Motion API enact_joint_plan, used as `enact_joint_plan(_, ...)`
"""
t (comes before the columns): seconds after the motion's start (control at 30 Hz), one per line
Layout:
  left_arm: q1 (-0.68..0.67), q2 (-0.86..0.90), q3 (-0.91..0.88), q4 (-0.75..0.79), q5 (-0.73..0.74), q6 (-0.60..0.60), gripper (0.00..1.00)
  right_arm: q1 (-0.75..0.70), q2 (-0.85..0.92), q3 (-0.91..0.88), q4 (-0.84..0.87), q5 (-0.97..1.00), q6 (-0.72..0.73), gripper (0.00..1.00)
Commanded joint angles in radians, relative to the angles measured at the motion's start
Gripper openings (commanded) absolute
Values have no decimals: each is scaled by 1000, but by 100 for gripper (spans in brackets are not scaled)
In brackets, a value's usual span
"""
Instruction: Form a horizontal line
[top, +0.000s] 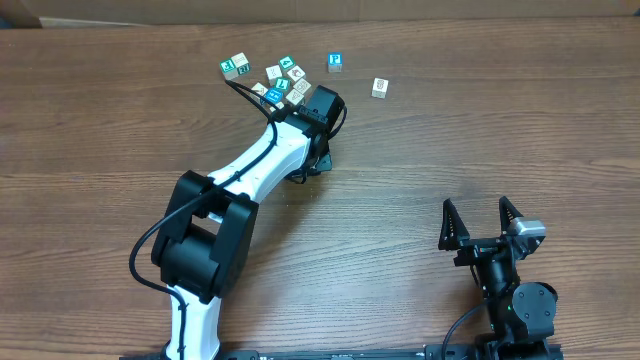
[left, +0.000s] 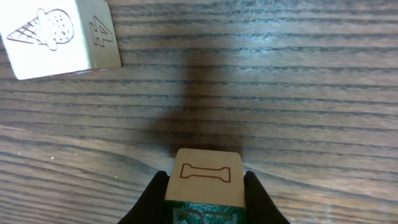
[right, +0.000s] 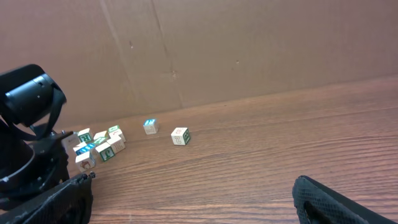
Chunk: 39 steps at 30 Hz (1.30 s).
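Note:
My left gripper (left: 205, 179) is shut on a small wooden cube (left: 205, 169) with a red outlined "I" on its front face and a green face on top, held just above the table. In the overhead view this gripper (top: 290, 100) sits at the lower right of a loose cluster of alphabet cubes (top: 272, 76). The cubes lie scattered and form no horizontal line. A blue-marked cube (top: 335, 62) and a pale tan cube (top: 380, 88) lie apart to the right. My right gripper (top: 476, 205) stands open and empty near the front right.
A white cube with an ice-cream cone and a "4" (left: 59, 37) lies ahead and left of the held cube. A cardboard wall (right: 249, 43) runs along the table's far edge. The left arm (top: 230, 190) crosses the table's middle left.

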Motion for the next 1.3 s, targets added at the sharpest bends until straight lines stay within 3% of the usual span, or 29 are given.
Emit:
enact_joint_plan(0.0,-1,14,-7,8,-21,27,11,-6,-7,-10,2,8,-1,100)
enact_joint_plan(0.4,-2,40,-7,17,-21,45,15,-6,-7,-10,2,8,-1,100)
enact_joint_plan(0.73,-2,40,-7,15,-21,45,38,-6,-7,-10,2,8,-1,100)
enact_joint_plan(0.97,-2,40,-7,17,-21,45,37,-6,-7,-10,2,8,-1,100)
enact_joint_plan(1.1,-2,40,-7,19,-21,45,29,-6,-7,-10,2,8,-1,100)
enact_joint_plan(1.27,-2,40,-7,15,-17,45,25,-6,-7,-10,2,8,-1,100)
